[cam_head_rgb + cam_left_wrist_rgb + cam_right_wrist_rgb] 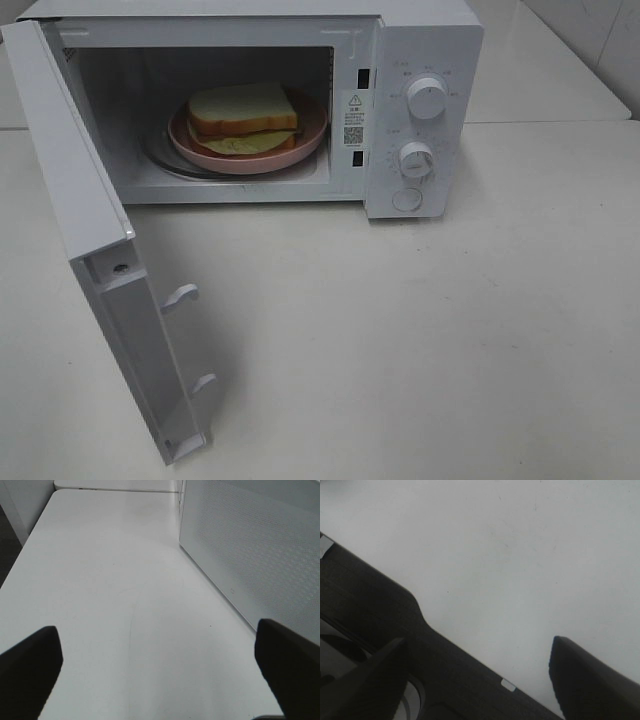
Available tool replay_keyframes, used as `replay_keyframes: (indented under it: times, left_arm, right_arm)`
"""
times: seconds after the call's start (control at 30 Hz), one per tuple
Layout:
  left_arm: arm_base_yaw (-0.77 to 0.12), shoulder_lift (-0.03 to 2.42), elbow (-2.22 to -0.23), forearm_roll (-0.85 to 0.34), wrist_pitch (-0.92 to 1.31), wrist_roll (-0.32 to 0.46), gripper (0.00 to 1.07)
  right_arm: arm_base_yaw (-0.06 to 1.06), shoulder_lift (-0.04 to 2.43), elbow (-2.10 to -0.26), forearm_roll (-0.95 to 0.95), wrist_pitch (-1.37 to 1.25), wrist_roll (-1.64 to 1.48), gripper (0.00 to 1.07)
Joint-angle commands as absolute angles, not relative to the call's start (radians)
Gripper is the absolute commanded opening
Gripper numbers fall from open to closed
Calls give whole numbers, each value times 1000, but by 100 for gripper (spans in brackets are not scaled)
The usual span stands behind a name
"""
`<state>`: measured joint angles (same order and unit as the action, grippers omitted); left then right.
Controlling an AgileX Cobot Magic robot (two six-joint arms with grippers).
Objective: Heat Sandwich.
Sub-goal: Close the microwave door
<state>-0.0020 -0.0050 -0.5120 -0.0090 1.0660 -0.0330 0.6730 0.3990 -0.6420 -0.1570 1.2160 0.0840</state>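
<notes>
The sandwich (243, 117), white bread with tan crust and yellow-green filling, lies on a round pink plate (312, 139) inside the white microwave (420, 40), whose door (95, 235) hangs wide open toward the front left. Neither arm shows in the exterior high view. My left gripper (157, 667) is open over bare table, its dark fingertips (30, 667) far apart, with the perforated outer face of the microwave door (260, 555) beside it. My right gripper (480, 675) is open above the white table, nothing between its fingers (590, 680).
The microwave's two dials (428, 97) and a round button (407, 199) face front on its right panel. The white table (420, 340) stretches in front of the oven. A dark textured edge (375, 605) runs under the right gripper.
</notes>
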Motion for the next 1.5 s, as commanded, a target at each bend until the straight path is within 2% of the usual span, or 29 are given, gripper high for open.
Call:
replay_keyframes:
  times: [0.03, 0.27, 0.33, 0.57, 0.9, 1.07, 1.5]
  left_arm:
    - [-1, -21, -517, -7, 1070, -38, 102]
    - [-1, -21, -517, -7, 1070, -38, 102]
    - [-1, -21, -517, -7, 1070, -38, 102]
    - [-1, -21, -517, -7, 1070, -38, 102]
    - [-1, -21, -517, -7, 1070, -38, 102]
    - [-1, -21, -517, -7, 1070, -38, 102]
    - [-1, -9, -517, 0, 1070, -38, 102]
  right_arm:
    - [642, 318, -620, -159, 1216, 95, 75]
    - [458, 144, -544, -158, 1108, 95, 75]
    - [439, 126, -538, -158, 1094, 95, 75]
    - [265, 46, -532, -152, 1029, 96, 75]
    - [110, -17, -497, -70, 996, 72, 74]
    - [69, -32, -497, -70, 996, 72, 74]
    - [69, -32, -497, -70, 996, 72, 74]
